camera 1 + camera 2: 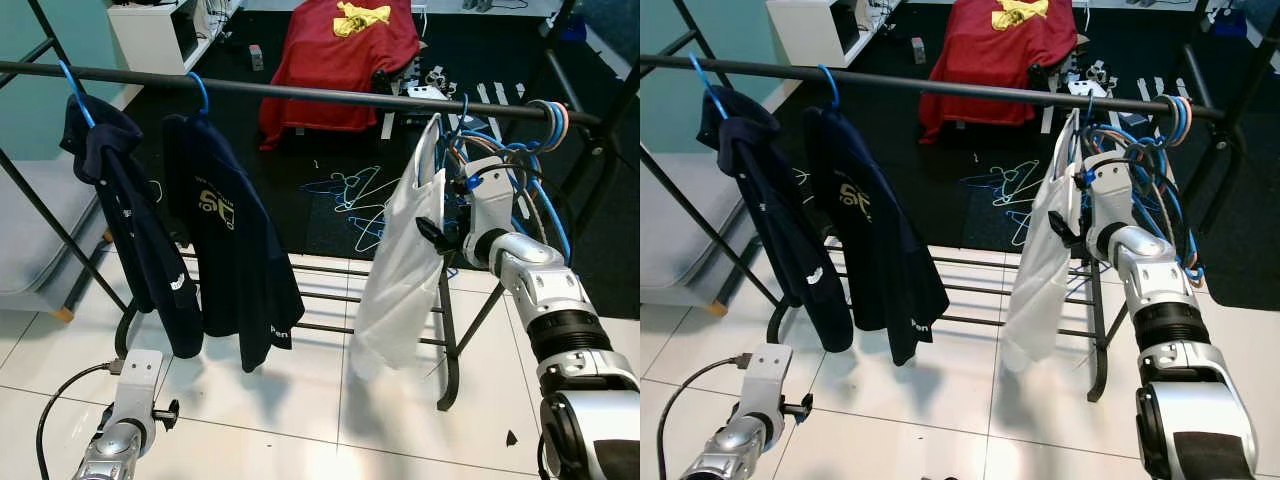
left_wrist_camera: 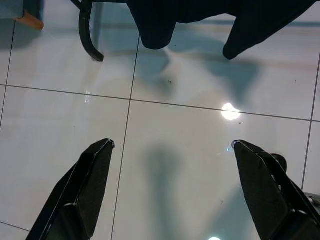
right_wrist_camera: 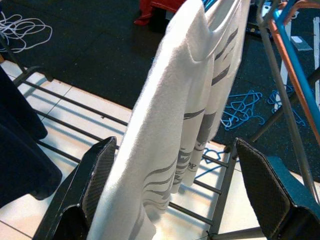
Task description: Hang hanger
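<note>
Right gripper (image 3: 170, 150) up beside the white shirt (image 1: 400, 270) on the rail (image 1: 300, 92); you see its fingers spread wide.

The white shirt hangs from the rail on a blue hanger (image 1: 462, 118), just left of a bunch of bare hangers (image 1: 545, 125) at the rail's right end. Your right wrist view puts the cloth between the two open fingers; whether they touch it, you cannot tell. Two dark shirts (image 1: 235, 250) hang further left on blue hooks. Left gripper (image 2: 170, 150) hangs low over the white floor tiles (image 2: 175, 165), jaws apart, holding nothing. Loose hangers (image 1: 350, 195) lie on the dark floor behind the rack.
</note>
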Motion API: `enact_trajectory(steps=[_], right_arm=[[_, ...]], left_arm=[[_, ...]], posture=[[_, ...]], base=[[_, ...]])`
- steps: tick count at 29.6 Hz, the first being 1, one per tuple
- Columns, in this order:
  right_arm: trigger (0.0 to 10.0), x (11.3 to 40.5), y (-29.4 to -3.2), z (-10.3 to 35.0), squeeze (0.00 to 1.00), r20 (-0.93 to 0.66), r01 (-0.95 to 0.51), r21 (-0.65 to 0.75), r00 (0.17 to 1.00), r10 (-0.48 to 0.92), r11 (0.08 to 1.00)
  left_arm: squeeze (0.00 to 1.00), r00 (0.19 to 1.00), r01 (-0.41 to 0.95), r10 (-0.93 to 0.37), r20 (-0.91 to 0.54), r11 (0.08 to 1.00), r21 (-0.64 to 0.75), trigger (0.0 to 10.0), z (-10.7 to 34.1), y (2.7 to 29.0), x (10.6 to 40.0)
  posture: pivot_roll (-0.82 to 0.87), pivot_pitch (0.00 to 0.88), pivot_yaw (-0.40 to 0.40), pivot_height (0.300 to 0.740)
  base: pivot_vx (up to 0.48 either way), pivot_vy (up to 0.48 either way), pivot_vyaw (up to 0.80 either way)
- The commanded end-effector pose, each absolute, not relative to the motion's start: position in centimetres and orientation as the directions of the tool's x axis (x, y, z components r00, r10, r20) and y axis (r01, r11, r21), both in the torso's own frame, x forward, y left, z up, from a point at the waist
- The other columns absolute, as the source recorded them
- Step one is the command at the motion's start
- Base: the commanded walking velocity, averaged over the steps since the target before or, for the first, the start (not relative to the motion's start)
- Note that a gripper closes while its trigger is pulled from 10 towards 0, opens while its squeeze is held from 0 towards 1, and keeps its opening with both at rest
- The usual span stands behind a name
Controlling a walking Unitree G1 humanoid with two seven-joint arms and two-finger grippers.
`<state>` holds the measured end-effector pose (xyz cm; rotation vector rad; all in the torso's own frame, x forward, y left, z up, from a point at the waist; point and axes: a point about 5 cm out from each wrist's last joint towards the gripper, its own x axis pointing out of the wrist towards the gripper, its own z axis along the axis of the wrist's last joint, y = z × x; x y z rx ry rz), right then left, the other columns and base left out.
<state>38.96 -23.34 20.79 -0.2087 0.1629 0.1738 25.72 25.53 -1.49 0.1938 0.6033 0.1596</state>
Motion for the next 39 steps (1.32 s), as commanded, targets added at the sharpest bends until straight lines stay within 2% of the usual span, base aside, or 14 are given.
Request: enact_trajectory(steps=[1,4,5,13,22,28,29,33,34,35,38,39], right_arm=[[10.0,38.9,-23.7,20.5,0.0,-0.191,-0.172,-0.184,0.972,0.137,0.968],[10.0,39.0,-23.6,21.7,0.0,-0.121,-0.178,-0.192,0.98,0.156,0.965],[0.0,39.0,-23.6,22.0,0.0,-0.112,-0.187,-0.191,0.979,0.168,0.964],[0.0,38.7,-24.5,20.9,0.0,-0.193,-0.162,-0.203,0.974,0.122,0.966],[0.0,38.5,-24.9,21.1,0.0,-0.196,-0.157,-0.229,0.974,0.113,0.961],[0.0,38.3,-24.7,21.7,0.0,-0.159,-0.2,-0.255,0.974,0.163,0.946],[0.0,38.0,-24.2,22.0,0.0,-0.137,-0.25,-0.258,0.966,0.221,0.933],[0.0,38.0,-24.2,22.0,0.0,-0.137,-0.25,-0.258,0.966,0.221,0.933],[0.0,37.1,-23.3,22.5,0.0,-0.113,-0.366,-0.266,0.931,0.348,0.892],[0.0,35.1,-22.7,22.8,0.0,-0.122,-0.508,-0.288,0.86,0.495,0.812],[0.0,35.1,-22.7,22.8,0.0,-0.122,-0.508,-0.288,0.86,0.495,0.812],[0.0,33.3,-22.3,22.9,0.0,-0.143,-0.604,-0.305,0.793,0.592,0.736]], left_arm=[[0.0,0.798,-0.092,0.207,-0.566,0.97,0.225,10.0,-2.0,25.4,25.1],[0.0,0.8,-0.092,0.206,-0.564,0.97,0.224,10.0,-2.0,25.3,25.2],[0.0,0.8,-0.092,0.205,-0.564,0.97,0.224,10.0,-2.0,25.3,25.2],[0.0,0.802,-0.093,0.204,-0.561,0.971,0.22,10.0,-1.9,25.1,25.5],[0.0,0.804,-0.092,0.2,-0.56,0.972,0.215,10.0,-1.8,24.9,25.7],[0.0,0.804,-0.095,0.197,-0.56,0.974,0.207,10.0,-1.8,24.7,25.9],[0.0,0.806,-0.101,0.198,-0.558,0.975,0.2,10.0,-1.7,24.5,26.1],[0.0,0.806,-0.101,0.198,-0.558,0.975,0.2,10.0,-1.7,24.5,26.1],[0.0,0.81,-0.109,0.199,-0.552,0.975,0.192,10.0,-1.4,24.5,26.5],[0.0,0.822,-0.123,0.203,-0.532,0.976,0.182,10.0,-0.8,24.6,27.2],[0.0,0.822,-0.123,0.203,-0.532,0.976,0.182,10.0,-0.8,24.6,27.2],[0.0,0.834,-0.129,0.201,-0.514,0.977,0.171,10.0,-0.1,24.6,27.9]], posture=[[0.03,0.24,0.011,0.74],[0.03,0.236,0.013,0.74],[0.02,0.234,0.014,0.74],[0.02,0.229,0.015,0.74],[0.01,0.217,0.014,0.74],[0.0,0.205,0.013,0.74],[0.0,0.198,0.012,0.74],[0.0,0.198,0.012,0.74],[-0.01,0.185,0.01,0.74],[-0.02,0.168,0.009,0.74],[-0.02,0.168,0.009,0.74],[-0.04,0.158,0.012,0.74]], base=[[0.0,0.0,0.0],[0.0,0.0,0.0],[0.0,0.0,0.0],[0.0,0.0,0.0],[0.0,0.0,0.0],[0.0,0.0,0.0],[0.0,0.0,0.0],[0.0,0.0,0.0],[0.0,0.0,0.0],[0.0,0.0,0.0],[0.0,0.0,0.0],[0.0,0.0,0.0]])
